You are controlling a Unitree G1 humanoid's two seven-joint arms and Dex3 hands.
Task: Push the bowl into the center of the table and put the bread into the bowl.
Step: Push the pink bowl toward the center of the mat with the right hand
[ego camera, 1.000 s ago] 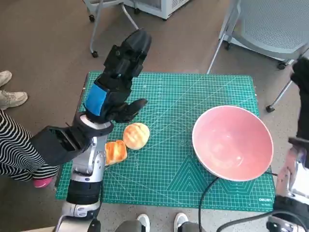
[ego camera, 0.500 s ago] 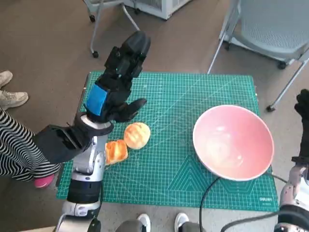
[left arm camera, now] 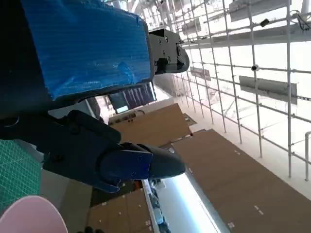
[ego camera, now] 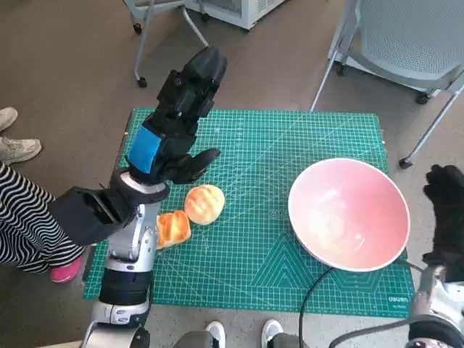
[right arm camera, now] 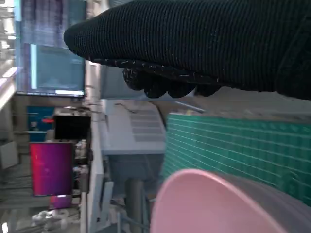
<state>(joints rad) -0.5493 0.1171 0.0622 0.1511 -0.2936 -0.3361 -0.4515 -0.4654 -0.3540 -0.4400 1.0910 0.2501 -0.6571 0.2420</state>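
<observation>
Right hand (ego camera: 448,212) came down since a second ago, now just beside pink bowl (ego camera: 349,213) rim, holding nothing, finger spread unclear. Bowl empty, glossy. Left hand (ego camera: 176,123) raised, fingers apart, above round bread (ego camera: 204,204); toast piece (ego camera: 173,227) touches it.

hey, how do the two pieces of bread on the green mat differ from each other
The round bun is pale golden and dome-shaped with light grooves; the other bread piece is a deeper orange-brown and more blocky. The round bun looks a little larger. The round bun lies nearer the pink bowl; the other bread piece sits beside the left forearm, nearer the mat's left edge. Both rest untouched on the green mat, close against each other.
</observation>
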